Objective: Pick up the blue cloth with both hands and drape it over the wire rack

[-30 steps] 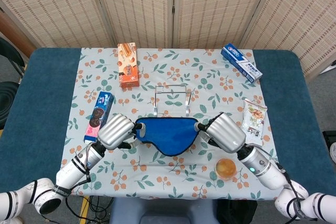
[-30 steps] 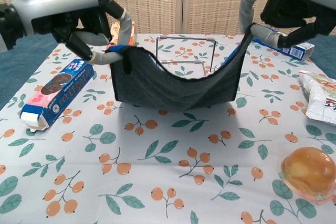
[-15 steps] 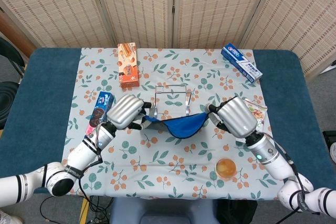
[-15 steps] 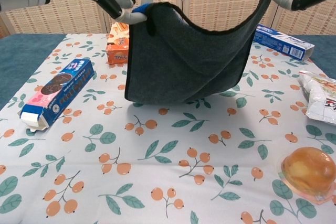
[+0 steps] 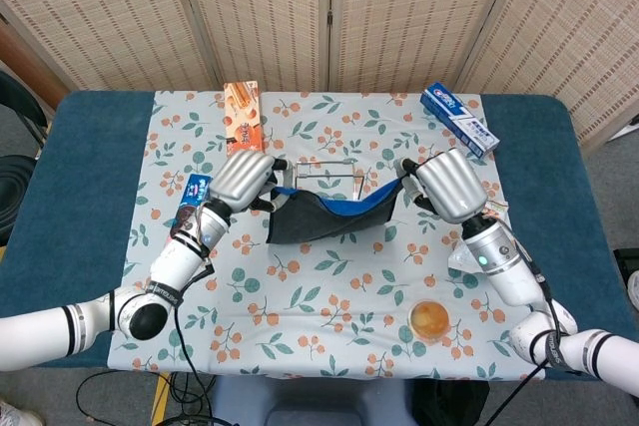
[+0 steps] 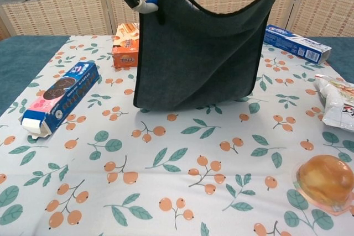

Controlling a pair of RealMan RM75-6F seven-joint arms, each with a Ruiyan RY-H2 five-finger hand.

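Aloft over a patterned tablecloth (image 5: 329, 276), the left hand (image 5: 243, 180) pinches one upper corner of the blue cloth (image 6: 196, 53) while the right hand (image 5: 451, 185) grips the opposite corner, fingers curled around the fabric on both sides. Seen from the chest camera, the cloth hangs between them as a broad sagging sheet, its top edge dipping in the middle and its lower hem hovering just clear of the table surface. From the head camera, the cloth stretches across the front of the wire rack (image 5: 329, 171), whose thin metal bars show just behind the fabric's upper edge; whether the cloth touches the rack cannot be told.

To the left of the left hand lies a blue biscuit box (image 6: 60, 98), tilted on the tablecloth. Farther back stands an orange snack box (image 6: 125, 45). Beyond the right hand, near the table's far right corner, sits a blue toothpaste box (image 6: 296, 42). A white snack packet (image 6: 337, 103) lies at the right edge, and a sealed cup of orange jelly (image 6: 325, 183) rests nearest the robot.
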